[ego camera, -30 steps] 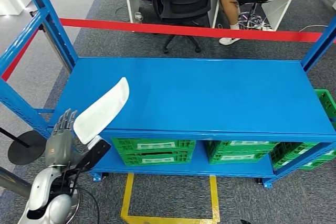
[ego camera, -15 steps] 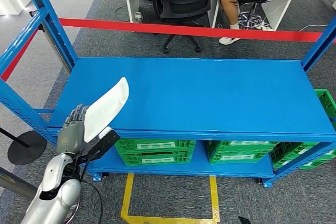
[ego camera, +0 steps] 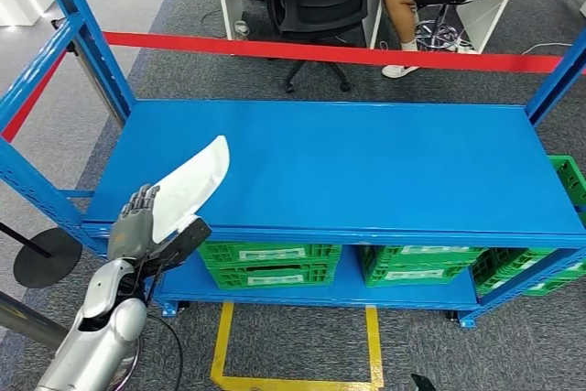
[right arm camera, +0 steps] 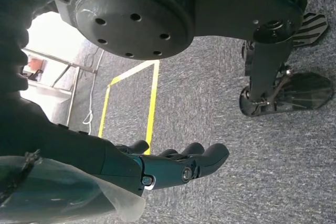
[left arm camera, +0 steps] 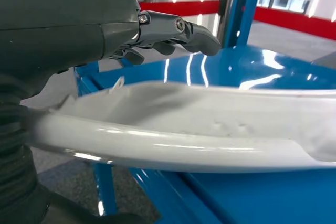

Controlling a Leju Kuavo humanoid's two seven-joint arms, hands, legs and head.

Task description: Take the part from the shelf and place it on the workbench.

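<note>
Blue shelf (ego camera: 331,167) fills the room's foreground, and the left robot hand (ego camera: 135,226) is open at the near end of the white part (ego camera: 188,190), which overhangs the shelf's front corner, while the right robot hand (right arm camera: 174,166) hangs slack, holding nothing.

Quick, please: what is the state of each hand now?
Left hand: open at the white part, not holding it yet.
Right hand: open, holding nothing.
</note>
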